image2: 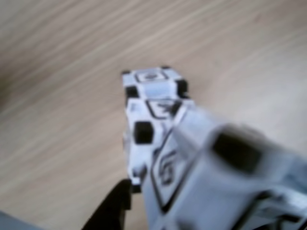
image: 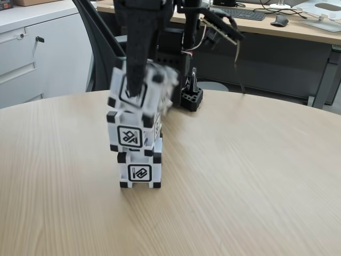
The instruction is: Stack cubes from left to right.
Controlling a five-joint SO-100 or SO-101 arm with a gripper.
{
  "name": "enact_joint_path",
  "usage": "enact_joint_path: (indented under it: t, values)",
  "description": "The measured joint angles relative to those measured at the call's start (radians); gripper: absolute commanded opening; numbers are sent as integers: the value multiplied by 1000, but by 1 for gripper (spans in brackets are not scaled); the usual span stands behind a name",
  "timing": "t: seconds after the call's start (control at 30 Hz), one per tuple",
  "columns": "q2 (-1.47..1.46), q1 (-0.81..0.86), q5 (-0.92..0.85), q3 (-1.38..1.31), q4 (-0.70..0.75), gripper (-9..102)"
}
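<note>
Round light-wood worktop (image: 256,176), grain running diagonally, evenly lit. Behind it at left, a white cabinet (image: 32,53) with drawer fronts and a lock. Dark office chair (image: 98,42) beside it. At the back, a desk (image: 298,29) on grey legs carrying a keyboard (image: 242,12) and mouse (image: 279,21).

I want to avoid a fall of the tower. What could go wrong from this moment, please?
1. The top cube is tilted and blurred in the gripper, not flat on the middle cube; released now, it may slide off.
2. The middle cube sits slightly offset on the bottom cube, so a sideways push could topple the stack onto the table.
</note>
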Motion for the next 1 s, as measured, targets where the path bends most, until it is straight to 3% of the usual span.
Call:
enact_joint_path:
  t: [1.0]
  values:
    - [0,-5,-11,0,0,48]
